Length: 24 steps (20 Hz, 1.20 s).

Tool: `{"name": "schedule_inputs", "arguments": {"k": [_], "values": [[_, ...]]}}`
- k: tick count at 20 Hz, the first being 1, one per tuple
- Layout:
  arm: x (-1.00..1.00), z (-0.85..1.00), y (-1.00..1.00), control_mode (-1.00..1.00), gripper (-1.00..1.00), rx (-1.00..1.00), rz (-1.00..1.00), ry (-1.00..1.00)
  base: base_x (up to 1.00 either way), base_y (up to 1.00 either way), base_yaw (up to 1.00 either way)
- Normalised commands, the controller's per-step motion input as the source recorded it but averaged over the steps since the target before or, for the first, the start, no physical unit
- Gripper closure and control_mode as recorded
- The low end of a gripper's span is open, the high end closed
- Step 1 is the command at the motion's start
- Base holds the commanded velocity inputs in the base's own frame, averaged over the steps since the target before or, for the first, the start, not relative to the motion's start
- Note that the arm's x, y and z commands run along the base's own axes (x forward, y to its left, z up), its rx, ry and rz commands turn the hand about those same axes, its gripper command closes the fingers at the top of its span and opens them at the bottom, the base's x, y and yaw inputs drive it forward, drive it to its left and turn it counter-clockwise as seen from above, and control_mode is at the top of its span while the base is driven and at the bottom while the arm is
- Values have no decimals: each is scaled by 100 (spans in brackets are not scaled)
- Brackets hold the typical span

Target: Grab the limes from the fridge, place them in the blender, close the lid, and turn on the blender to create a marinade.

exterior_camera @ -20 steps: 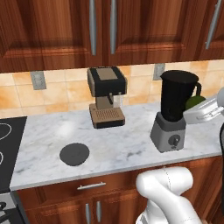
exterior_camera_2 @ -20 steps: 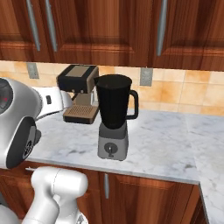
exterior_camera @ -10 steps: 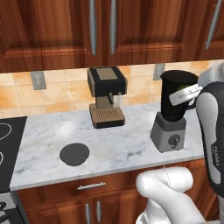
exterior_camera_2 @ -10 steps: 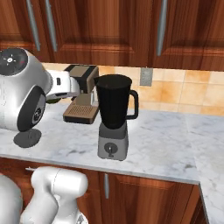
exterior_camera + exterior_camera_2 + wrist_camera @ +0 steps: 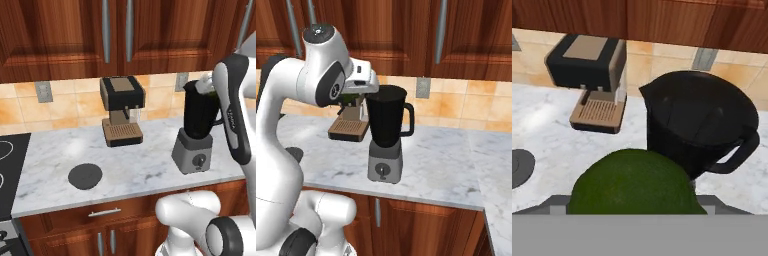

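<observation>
- The arm has swung in over the tabletop (image 5: 150, 165) within the last second, bringing the pincer (image 5: 351, 98) close beside the rim of the blender (image 5: 387, 131).
- The pincer's jaws stand wide around a lime (image 5: 634, 182), which it holds; the open black jar sits just ahead of it.
- That suggests the drop into the jar comes next.
- The lid (image 5: 85, 176) lies flat, well apart, left of the coffee machine (image 5: 121, 110).

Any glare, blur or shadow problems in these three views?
Left base view: soft bright patch on the counter near the lid. Right base view: sharp, arm shades the coffee machine. Hand view: lime looms large and soft-edged; blender interior uniformly dark.
</observation>
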Motion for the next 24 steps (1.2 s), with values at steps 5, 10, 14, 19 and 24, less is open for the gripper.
{"name": "schedule_inputs", "arguments": {"k": [5,10,14,19,24], "values": [[57,1,-29,-100,100,0,-7,0,0,0,0],[95,0,-49,-100,100,-2,-5,0,0,0,0],[80,-16,-9,-100,100,-4,-3,5,0,0,0],[25,-52,0,-100,100,-16,0,9,0,0,0],[11,-52,0,-100,100,-13,0,10,0,0,0]]}}
